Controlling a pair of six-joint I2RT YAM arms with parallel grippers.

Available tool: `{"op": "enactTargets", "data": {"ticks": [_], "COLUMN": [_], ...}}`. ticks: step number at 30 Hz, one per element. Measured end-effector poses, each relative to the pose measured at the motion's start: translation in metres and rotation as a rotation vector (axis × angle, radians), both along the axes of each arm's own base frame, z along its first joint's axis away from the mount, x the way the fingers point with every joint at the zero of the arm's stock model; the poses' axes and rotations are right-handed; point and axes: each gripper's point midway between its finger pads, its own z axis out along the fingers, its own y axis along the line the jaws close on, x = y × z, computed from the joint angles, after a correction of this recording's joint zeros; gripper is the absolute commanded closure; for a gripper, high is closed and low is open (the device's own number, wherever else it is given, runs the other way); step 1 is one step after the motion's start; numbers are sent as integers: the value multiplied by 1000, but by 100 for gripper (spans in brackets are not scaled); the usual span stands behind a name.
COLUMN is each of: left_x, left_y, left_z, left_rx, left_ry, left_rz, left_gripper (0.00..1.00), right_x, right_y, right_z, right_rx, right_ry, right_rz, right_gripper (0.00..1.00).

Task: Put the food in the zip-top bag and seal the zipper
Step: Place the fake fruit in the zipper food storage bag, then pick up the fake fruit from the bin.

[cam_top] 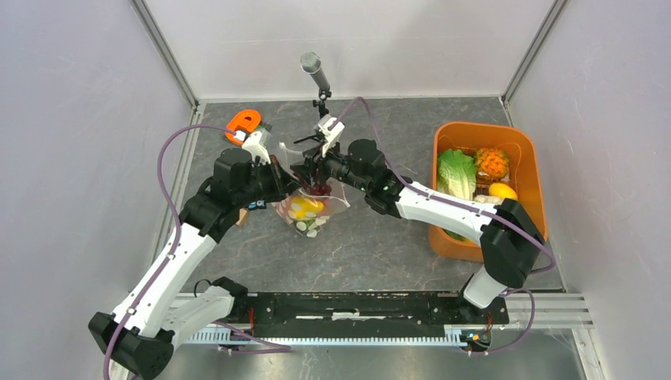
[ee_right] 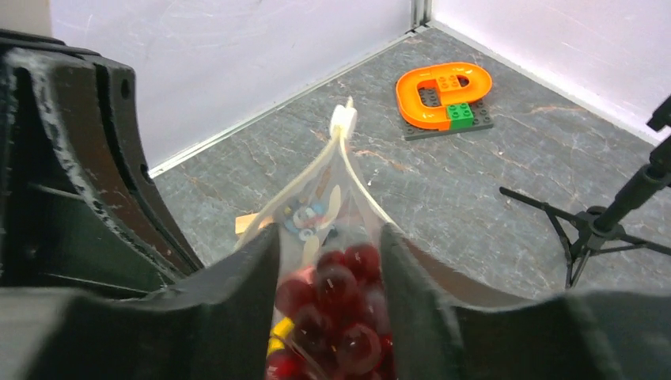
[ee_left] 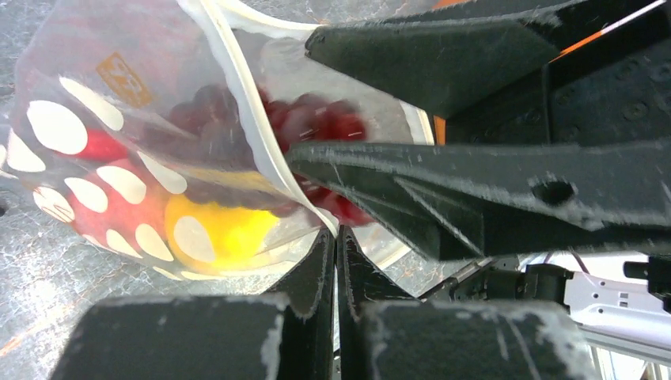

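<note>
Left wrist view: left pincer (ee_left: 336, 253) clenched on the zipper (ee_left: 249, 119) of the bag (ee_left: 119, 103), right pincer (ee_right: 328, 237) spread either side of the grapes (ee_right: 336, 301) inside, plus yellow fruit (ee_left: 229, 229).

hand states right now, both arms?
Left hand: closed, pinching the bag edge.
Right hand: open, astride the grapes in the bag.

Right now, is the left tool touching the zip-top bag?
Touching. The left wrist view shows the left tool shut on the zip-top bag: the white zipper strip runs straight down into its closed fingertips, with no gap.
</note>
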Motion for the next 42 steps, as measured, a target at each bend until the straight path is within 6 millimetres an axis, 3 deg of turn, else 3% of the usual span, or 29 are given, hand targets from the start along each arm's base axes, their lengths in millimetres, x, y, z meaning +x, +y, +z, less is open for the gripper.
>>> {"op": "enactTargets", "data": {"ticks": [4,10,16,20,25,31,34,42], "left_x": [1,3,4,2,1,2,3,2], "left_y": [4,7,7,6,1,-12,-15,-17], "left_z": [-3,-4,-4,-5,-5,-6,-6,-5], "left_rx": [14,25,26,22,5,-25,-32,-37], "left_ry": [5,4,3,4,3,15,16,12], "left_rz": [21,39,41,34,5,-56,-68,-75], "left_gripper": [98,98,98,98,98,98,98,98], "right_x": [-4,-11,-21,-14,5,27,26,4], "right_y": [5,-1,-33,-69,-131,-256,-315,-424], "right_z": [4,5,38,62,55,26,12,-37], "right_rx": [-8,-32,4,17,-46,-161,-206,-286], "right_ry": [-6,3,-48,-85,-71,-4,40,241], "right_rz": [33,51,-20,-175,-428,-777,-933,-1245], "right_gripper": [31,31,29,28,27,27,26,15]}}
